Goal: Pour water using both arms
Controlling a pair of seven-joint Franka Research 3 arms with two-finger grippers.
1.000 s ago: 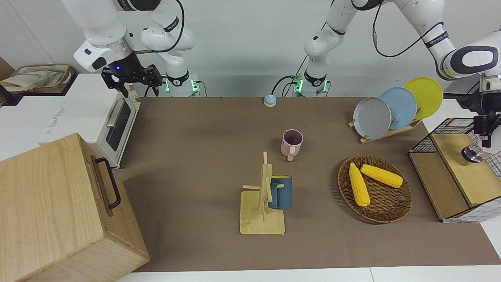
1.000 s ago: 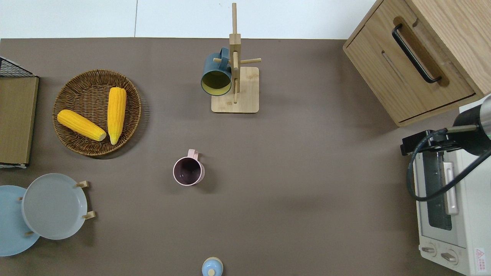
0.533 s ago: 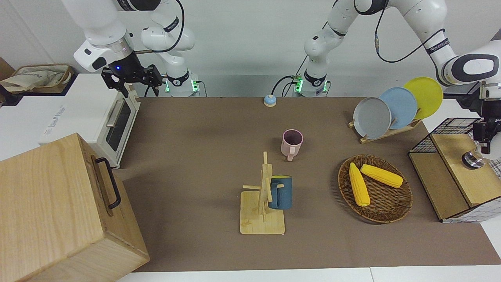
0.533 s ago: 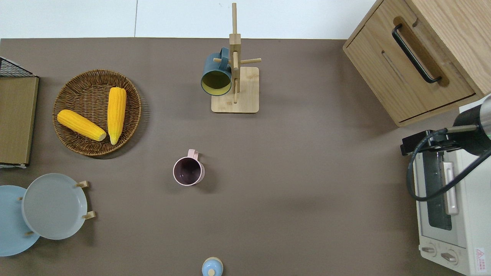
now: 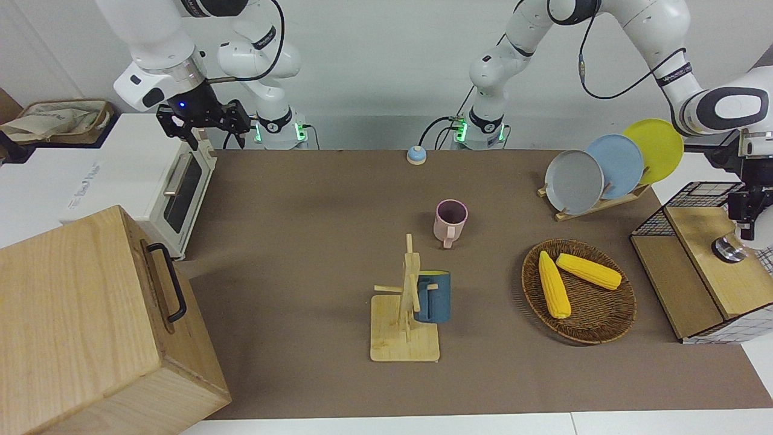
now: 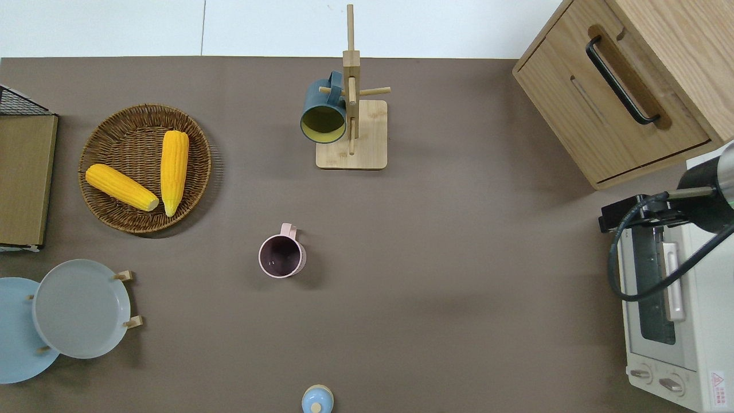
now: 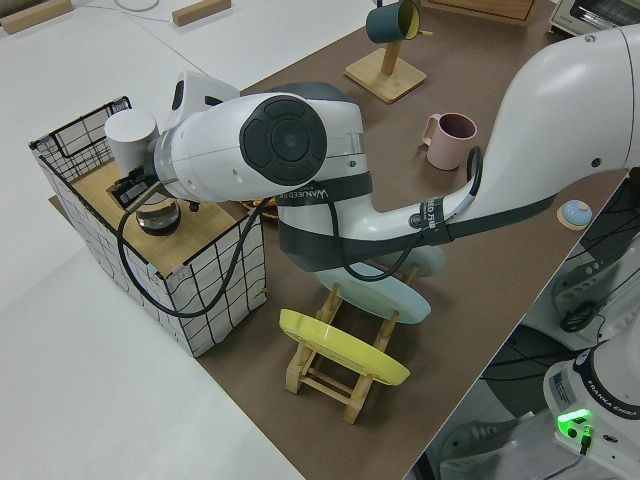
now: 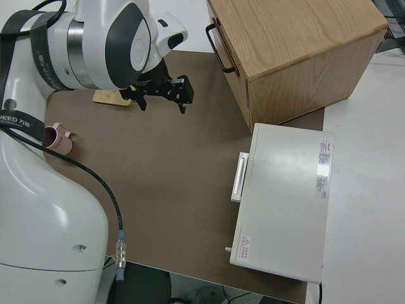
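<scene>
**Left gripper** (image 5: 747,214): at the left arm's end of the table, over the wooden lid of a wire crate (image 5: 694,199). It is out of the overhead view. It is part-closed on an object.

**What has changed.** Over the last second the gripper has shifted a little across the lid, away from the robots' side. A small metal piece (image 5: 728,249) directly under it has shifted the same way. The piece moves with the gripper, as the lower end of the object it holds. A white cylinder (image 7: 131,135) is the upper part of the object in the gripper, over the lid. The task therefore seems to be at setting the held object down on the lid, and no pouring is under way.

**Right gripper** (image 5: 202,125): parked as before, fingers spread and holding nothing.

**Containers**, outward from the left gripper:
- A basket (image 5: 598,326) lies near it on the table and holds two corn cobs (image 5: 553,284).
- A pink mug (image 5: 450,222) stands well away, upright in the middle of the table. Its handle points away from the robots and it looks empty.
- A blue mug (image 5: 435,296) hangs by its handle on a wooden rack (image 5: 404,338). Its mouth is turned sideways and nothing is in it.

No water shows anywhere. The pink mug is the likely receiver.
</scene>
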